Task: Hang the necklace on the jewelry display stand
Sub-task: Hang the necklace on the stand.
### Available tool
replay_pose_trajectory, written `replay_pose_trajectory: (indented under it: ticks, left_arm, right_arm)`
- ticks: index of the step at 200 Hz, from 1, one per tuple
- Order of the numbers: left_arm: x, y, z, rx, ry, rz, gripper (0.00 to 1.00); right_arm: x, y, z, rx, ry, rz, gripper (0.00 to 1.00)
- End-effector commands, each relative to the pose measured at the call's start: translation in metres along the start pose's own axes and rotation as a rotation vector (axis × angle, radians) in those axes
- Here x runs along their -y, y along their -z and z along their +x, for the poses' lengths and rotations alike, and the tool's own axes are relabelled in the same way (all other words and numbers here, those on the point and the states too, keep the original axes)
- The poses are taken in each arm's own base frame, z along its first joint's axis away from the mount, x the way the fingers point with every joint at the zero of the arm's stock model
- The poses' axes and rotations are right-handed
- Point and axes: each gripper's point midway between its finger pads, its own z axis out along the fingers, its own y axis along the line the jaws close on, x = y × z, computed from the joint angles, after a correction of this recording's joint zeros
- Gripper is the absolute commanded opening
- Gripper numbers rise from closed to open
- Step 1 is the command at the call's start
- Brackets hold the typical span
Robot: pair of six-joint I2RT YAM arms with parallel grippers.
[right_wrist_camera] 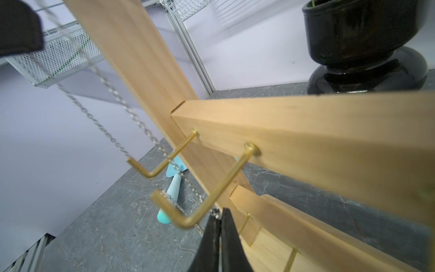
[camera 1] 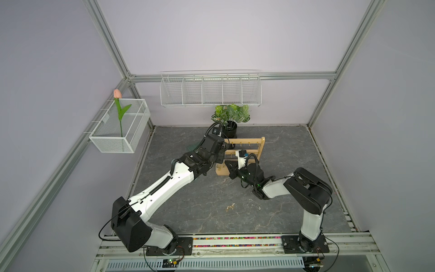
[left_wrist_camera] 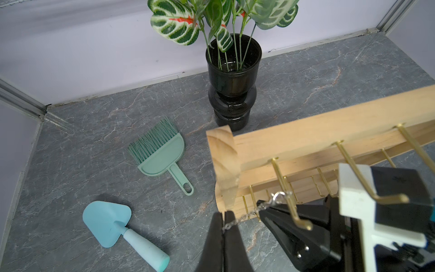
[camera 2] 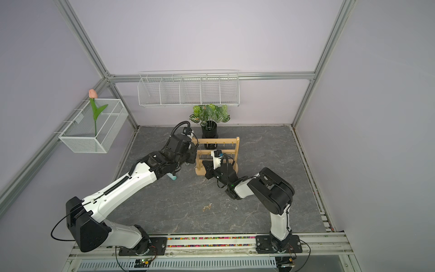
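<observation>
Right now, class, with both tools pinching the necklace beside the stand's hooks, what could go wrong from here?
1. The necklace is stretched between the left tool and right tool, both shut on it; pulling apart could make it slip or snap.
2. It runs close past the gold hooks; it may snag on the wrong one and tug the jewelry display stand over.

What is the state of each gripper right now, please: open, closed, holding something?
Left gripper: closed, pinching the silver necklace chain.
Right gripper: closed, pinching the same necklace further along.
</observation>
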Motion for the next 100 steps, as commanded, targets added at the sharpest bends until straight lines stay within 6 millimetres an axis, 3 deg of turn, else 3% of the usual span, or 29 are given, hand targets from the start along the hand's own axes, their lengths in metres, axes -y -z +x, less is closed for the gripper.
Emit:
replay_pose_trajectory:
  ticks: [1,100]
  left_arm:
    - [-0.004,0.003,-0.004,0.023,0.029,-0.007,0.00]
    - [-0.014,0.011,-0.007,0.043,0.048,-0.044,0.00]
  right_arm:
    - [-0.018,0.007,-0.020,0.058,-0.004,-0.063,0.07]
    - [-0.037,0.005,-0.029,0.064,-0.052,-0.158,0.07]
